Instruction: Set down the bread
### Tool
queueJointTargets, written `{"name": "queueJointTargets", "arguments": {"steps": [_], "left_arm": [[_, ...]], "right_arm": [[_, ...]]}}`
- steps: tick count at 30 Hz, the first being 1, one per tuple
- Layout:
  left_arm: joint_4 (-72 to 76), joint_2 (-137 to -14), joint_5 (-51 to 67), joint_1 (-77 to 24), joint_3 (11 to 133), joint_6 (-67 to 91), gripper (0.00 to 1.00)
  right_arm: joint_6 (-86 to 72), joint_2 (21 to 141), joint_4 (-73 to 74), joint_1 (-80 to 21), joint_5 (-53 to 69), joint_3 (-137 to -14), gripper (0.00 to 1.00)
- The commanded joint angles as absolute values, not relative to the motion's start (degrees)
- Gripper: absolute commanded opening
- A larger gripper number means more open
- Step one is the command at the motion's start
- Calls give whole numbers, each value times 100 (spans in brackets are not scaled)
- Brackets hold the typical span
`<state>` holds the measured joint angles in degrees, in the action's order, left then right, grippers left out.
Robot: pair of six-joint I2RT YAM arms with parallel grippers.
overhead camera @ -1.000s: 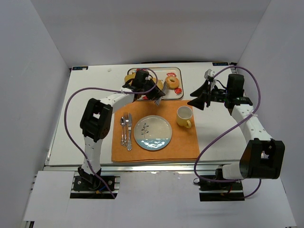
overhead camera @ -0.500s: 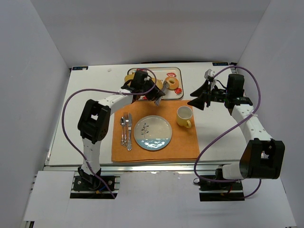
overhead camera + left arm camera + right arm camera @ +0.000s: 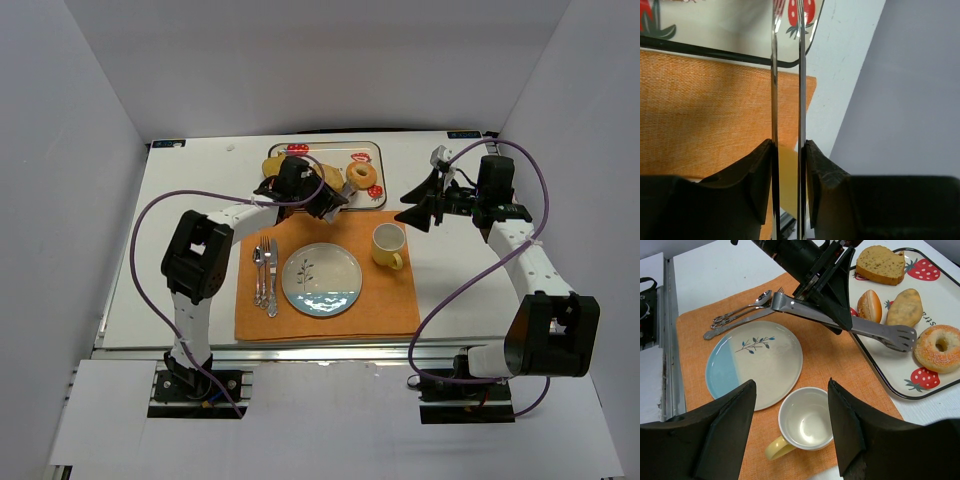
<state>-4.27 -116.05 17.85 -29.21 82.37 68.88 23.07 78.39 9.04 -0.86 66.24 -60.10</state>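
My L gripper (image 3: 788,162) grips the tongs (image 3: 865,328), tips just by the bagel (image 3: 927,354) on the tray (image 3: 885,362). R gripper (image 3: 790,390) is open, empty.

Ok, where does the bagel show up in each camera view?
Top external: the bagel lies at the right end of the tray, upper centre.
Left wrist: not in it; only a corner of the tray shows.
Right wrist: the bagel is at the right edge, just past the tip of the tongs.
Shared landmark: the strawberry-print tray.
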Motion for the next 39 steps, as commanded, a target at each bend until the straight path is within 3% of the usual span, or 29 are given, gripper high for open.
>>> {"name": "queueJointTargets", "arguments": {"steps": [1, 5, 39], "left_arm": [[156, -11153, 1925, -2935, 8156, 7338, 42], [351, -11206, 1969, -2944, 8130, 7514, 49], [167, -11505, 1723, -3015, 8174, 8297, 53]], "right_arm": [[2364, 7726, 879, -62, 6785, -5977, 64], [2373, 7734, 870, -62, 6794, -5959, 64], [2391, 7708, 844, -62, 6829, -5880, 65]]}}
